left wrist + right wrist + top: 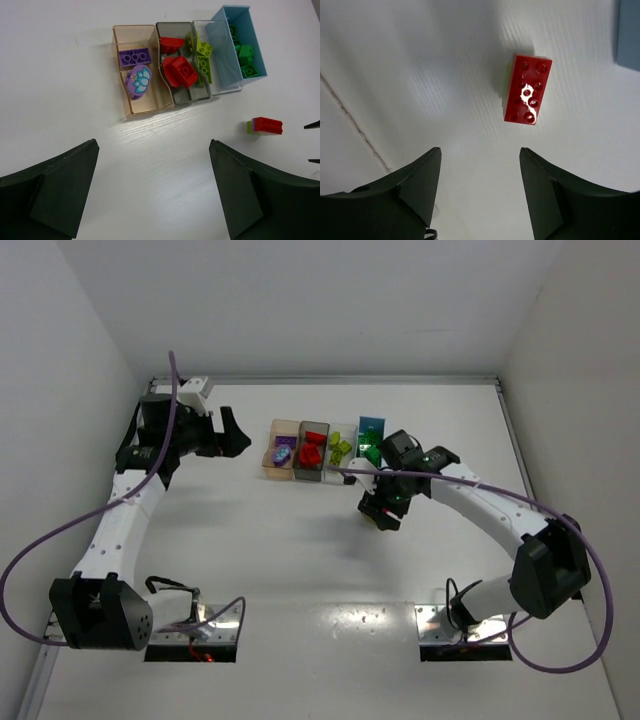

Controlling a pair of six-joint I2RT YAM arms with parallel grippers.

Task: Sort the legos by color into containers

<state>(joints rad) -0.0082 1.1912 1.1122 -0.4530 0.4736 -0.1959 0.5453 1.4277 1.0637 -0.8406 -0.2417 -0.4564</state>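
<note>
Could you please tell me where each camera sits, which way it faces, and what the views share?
Top external: fixed above and behind, looking down on the white table and four narrow plastic bins; left arm and right arm show whole.
Left wrist: on the left arm, facing down at those bins and a red-topped stacked brick cluster; left fingers wide apart below.
Right wrist: on the right arm, facing straight down on that cluster; right fingers open below.
Shared: both wrist views show the cluster.
</note>
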